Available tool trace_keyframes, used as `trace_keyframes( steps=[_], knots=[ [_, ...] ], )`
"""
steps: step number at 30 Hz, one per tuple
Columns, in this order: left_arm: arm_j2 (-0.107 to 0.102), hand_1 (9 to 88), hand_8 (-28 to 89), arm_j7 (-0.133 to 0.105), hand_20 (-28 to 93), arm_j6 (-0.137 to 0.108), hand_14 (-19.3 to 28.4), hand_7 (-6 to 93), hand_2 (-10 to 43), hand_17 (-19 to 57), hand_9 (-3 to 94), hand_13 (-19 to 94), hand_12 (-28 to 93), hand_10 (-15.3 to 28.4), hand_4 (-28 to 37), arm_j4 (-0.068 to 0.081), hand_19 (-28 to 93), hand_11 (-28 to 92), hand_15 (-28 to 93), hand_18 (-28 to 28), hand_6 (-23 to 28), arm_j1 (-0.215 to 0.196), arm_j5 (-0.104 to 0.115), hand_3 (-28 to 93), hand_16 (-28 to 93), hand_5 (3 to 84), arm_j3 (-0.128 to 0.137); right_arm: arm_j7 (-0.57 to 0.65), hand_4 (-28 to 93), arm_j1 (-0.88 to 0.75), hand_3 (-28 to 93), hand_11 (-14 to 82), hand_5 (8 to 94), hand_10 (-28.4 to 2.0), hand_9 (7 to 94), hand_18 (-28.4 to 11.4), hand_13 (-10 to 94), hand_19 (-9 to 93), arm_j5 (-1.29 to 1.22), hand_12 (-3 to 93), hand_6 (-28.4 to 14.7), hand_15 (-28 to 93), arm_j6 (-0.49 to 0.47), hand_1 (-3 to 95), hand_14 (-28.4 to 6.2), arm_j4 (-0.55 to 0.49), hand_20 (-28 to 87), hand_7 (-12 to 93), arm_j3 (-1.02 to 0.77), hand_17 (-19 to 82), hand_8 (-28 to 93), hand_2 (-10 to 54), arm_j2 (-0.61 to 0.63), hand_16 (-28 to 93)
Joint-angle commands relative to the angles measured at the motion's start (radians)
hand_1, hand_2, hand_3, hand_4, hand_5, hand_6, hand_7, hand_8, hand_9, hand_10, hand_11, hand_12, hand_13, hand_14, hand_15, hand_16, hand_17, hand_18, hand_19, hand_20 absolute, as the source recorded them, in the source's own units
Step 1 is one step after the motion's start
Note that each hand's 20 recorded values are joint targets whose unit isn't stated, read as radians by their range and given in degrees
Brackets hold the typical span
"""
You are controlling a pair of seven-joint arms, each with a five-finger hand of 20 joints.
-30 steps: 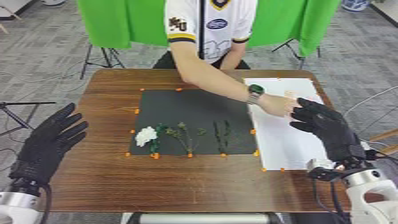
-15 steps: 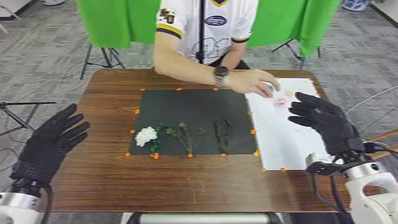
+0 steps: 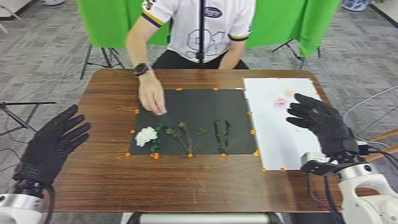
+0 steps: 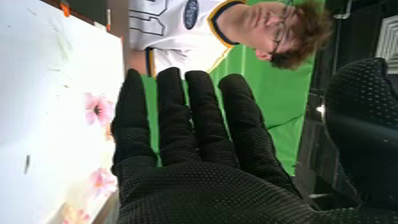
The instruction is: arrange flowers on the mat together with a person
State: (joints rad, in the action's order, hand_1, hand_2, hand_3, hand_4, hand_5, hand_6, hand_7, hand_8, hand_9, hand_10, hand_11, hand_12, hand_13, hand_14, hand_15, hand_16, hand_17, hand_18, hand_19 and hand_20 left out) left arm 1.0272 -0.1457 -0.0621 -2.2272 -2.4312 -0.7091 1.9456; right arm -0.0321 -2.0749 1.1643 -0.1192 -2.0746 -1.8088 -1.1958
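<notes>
My left hand (image 3: 49,145) is open at the table's left side. Open too, my right hand (image 3: 327,125) hangs over the white sheet's right edge; in the right wrist view the hand (image 4: 209,192) has straight fingers and holds nothing. The dark mat (image 3: 204,107) bears a white flower (image 3: 146,136) at lower left, green sprigs (image 3: 186,137) beside it and darker stems (image 3: 222,136) farther right. A person's hand (image 3: 152,96) is at the mat's upper left, with a small pale thing (image 3: 161,112) at its fingertips. A pink flower (image 3: 281,101) lies on the white sheet.
The white sheet (image 3: 286,145) lies right of the mat; the right wrist view shows pink flowers (image 4: 98,108) on it. Orange markers (image 3: 155,156) run round the mat's edges. The brown table (image 3: 195,185) extends in front, and the person sits across it.
The person's hand has moved from the white sheet, near my right hand, across to the mat's upper left. My left hand has kept its place; my right hand has shifted only slightly.
</notes>
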Motion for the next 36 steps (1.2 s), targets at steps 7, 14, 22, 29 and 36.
trace_keyframes(
  steps=[7, 14, 22, 29, 36],
  knots=[
    [0.004, 26.2, -7, 0.002, 10, -0.012, 14.3, 14.1, -4.2, -8.1, 26.6, 22, 19, 11.0, -24.7, 0.002, 43, 14, 21, 21.7, 2.7, -0.003, -0.001, 70, 4, 30.8, -0.012, 0.019, -23, 0.032, 84, 13.2, 38.5, -14.1, 39.1, -19.7, 33, 44, 0.024, 26.2, -5.7, 17, 0.061, 20.4, -11.6, 0.007, 30, 16, 0.064, 11, -8, -3.8, 0.01, 34],
    [-0.001, 26.3, -7, 0.007, 10, -0.008, 14.3, 14.3, -4.2, -8.1, 26.7, 22, 19, 10.9, -24.9, 0.004, 43, 14, 21, 21.7, 2.7, 0.001, -0.001, 70, 4, 30.8, -0.01, 0.013, -23, 0.021, 84, 13.4, 38.6, -14.0, 39.3, -19.6, 33, 44, 0.026, 26.2, -5.7, 18, 0.043, 20.5, -11.7, 0.006, 30, 16, 0.048, 12, -8, -3.8, 0.004, 34],
    [-0.002, 26.3, -8, 0.011, 10, -0.005, 14.3, 14.2, -4.2, -8.1, 26.6, 22, 19, 10.9, -24.8, 0.005, 42, 14, 21, 21.6, 2.7, 0.003, -0.003, 70, 4, 30.8, -0.009, 0.014, -23, 0.025, 84, 13.6, 38.7, -14.1, 39.4, -19.7, 33, 44, 0.03, 26.1, -5.7, 18, 0.066, 20.5, -11.8, 0.004, 30, 16, 0.058, 12, -8, -3.8, 0.014, 33],
    [-0.006, 26.4, -7, 0.013, 10, -0.002, 14.3, 14.1, -4.0, -8.1, 26.5, 22, 20, 10.9, -24.7, 0.007, 43, 14, 21, 21.7, 2.7, 0.005, -0.002, 70, 4, 30.8, -0.006, 0.0, -23, 0.014, 84, 13.4, 38.7, -14.0, 39.4, -19.6, 34, 44, 0.033, 26.0, -5.6, 18, 0.09, 20.5, -11.7, 0.004, 30, 16, 0.029, 12, -8, -3.7, 0.039, 33],
    [-0.009, 26.4, -7, 0.013, 10, -0.001, 14.3, 14.2, -4.0, -8.1, 26.6, 22, 20, 10.9, -24.7, 0.009, 42, 14, 21, 21.7, 2.7, 0.004, -0.002, 70, 4, 30.8, -0.004, -0.017, -24, 0.062, 83, 20.4, 45.2, -14.5, 47.0, -18.9, 44, 61, 0.299, 23.6, -5.2, 39, 0.437, 25.6, -11.4, 0.045, 39, 21, 0.091, 20, -11, -5.3, 0.145, 23]
  ],
)
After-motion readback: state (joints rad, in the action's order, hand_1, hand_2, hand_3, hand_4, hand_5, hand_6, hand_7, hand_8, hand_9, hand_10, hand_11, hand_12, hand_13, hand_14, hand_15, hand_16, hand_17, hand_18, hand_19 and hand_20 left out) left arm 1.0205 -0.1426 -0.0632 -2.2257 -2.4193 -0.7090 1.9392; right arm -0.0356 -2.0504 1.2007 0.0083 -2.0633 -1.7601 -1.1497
